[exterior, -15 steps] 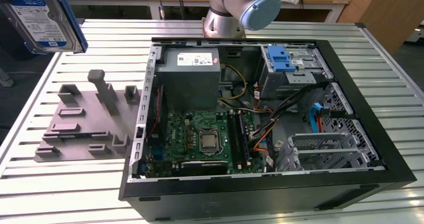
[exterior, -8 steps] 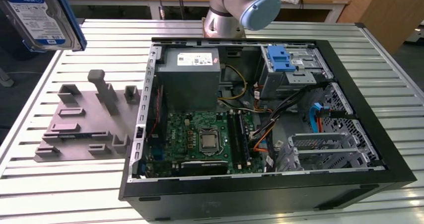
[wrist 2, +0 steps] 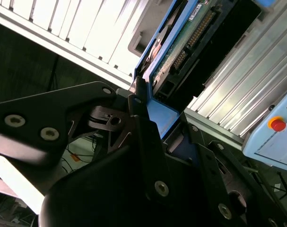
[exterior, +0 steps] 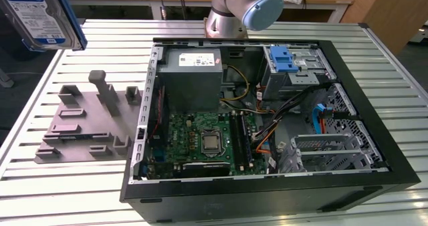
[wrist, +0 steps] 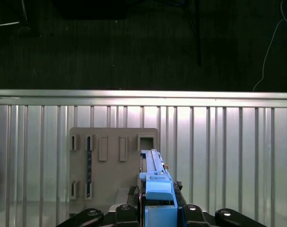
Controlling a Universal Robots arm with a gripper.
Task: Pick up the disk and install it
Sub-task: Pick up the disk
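The disk [exterior: 39, 15] hangs in the air at the exterior view's far left, well above the bench [exterior: 374, 50] and the grey holder plate [exterior: 80, 131], apart from the open computer case [exterior: 267, 186]. The fingers [wrist 2: 142, 127] are clamped on one end of its blue carrier frame. It looks stiff, fairly weighty and knock-shy — I'd trust the frame edges, not the bare circuit side. Part of the disk is cut off, and the contact itself is hard to make out.

Case [exterior: 254, 187] open above, cables [exterior: 294, 103] crowding drive cage [exterior: 328, 151], disk [exterior: 37, 15] aloft clear of fixture posts [exterior: 100, 85]
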